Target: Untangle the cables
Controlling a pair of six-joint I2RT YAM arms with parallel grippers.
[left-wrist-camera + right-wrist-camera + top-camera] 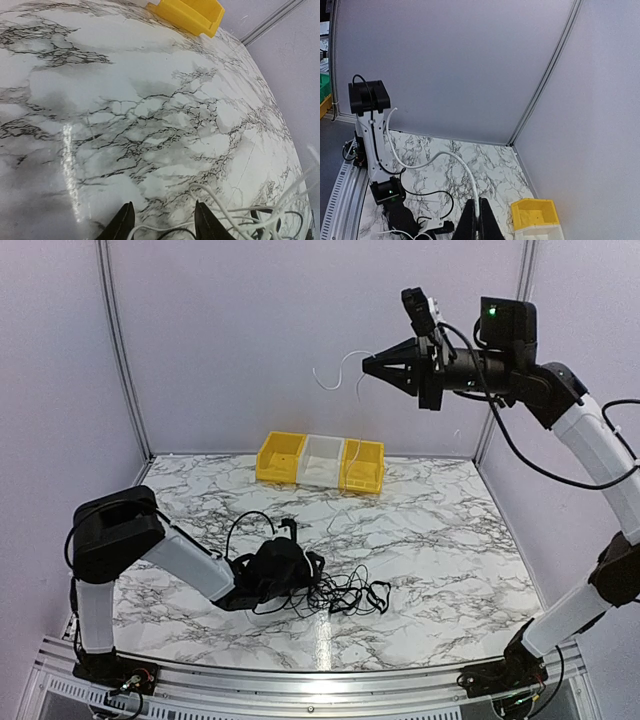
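Note:
The cables (350,592) lie as a loose tangle of thin black cords on the marble table, just right of my left gripper (310,577). That gripper is low over the tangle. In the left wrist view it (165,226) is open, with a white cord (222,206) and a black cord passing across between the fingers. My right gripper (368,366) is raised high near the back wall and shut on a white cable (335,360). In the right wrist view it (479,214) pinches that cable (465,167), which arcs down toward the tangle.
A yellow bin (281,457), a white bin (322,460) and a second yellow bin (363,466) stand in a row at the back of the table. Grey walls enclose the table. A white camera mount sits on the left gripper (370,130).

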